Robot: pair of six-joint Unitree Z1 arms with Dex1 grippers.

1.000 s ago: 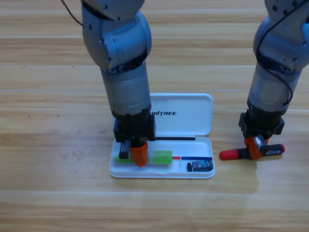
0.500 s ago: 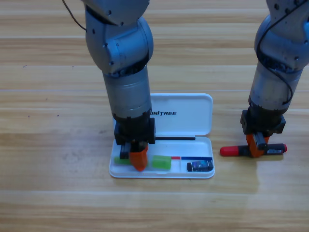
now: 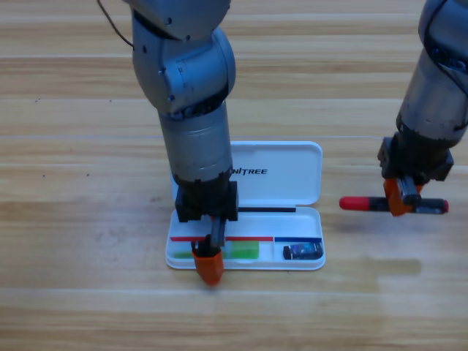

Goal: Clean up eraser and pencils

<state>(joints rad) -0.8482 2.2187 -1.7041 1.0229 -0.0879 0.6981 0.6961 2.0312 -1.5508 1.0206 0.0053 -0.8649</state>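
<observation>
Left jaws: cannot tell how they stand; one orange jaw points down at the case's front rim and hides any gap.
Left gripper (image 3: 208, 259): low over the front left of the case, its tip just past the near edge, touching or just above the rim.
Left arm: comes down from the top left, its grey body covering the left part of the lid.
Case (image 3: 292, 164): white, lying open on the table, lid flat to the rear, tray to the front.
Green pencil (image 3: 241, 251): lying flat in the tray's long left compartment, along the front wall; its middle is hidden behind the gripper.
Eraser (image 3: 302, 252): in the small right compartment of the tray, apart from the green pencil.
Table (image 3: 73, 219): wooden planks running side to side.
Right jaws: closed on the red-black pencil, gripping it near the middle.
Red-black pencil (image 3: 358, 204): held level, red end pointing left toward the case, black end sticking out right of the gripper; its shadow lies on the table lower down, so it is off the wood.
Right gripper (image 3: 401, 199): pointing down, right of the case and well apart from it.
Right arm: enters from the top right corner.
</observation>
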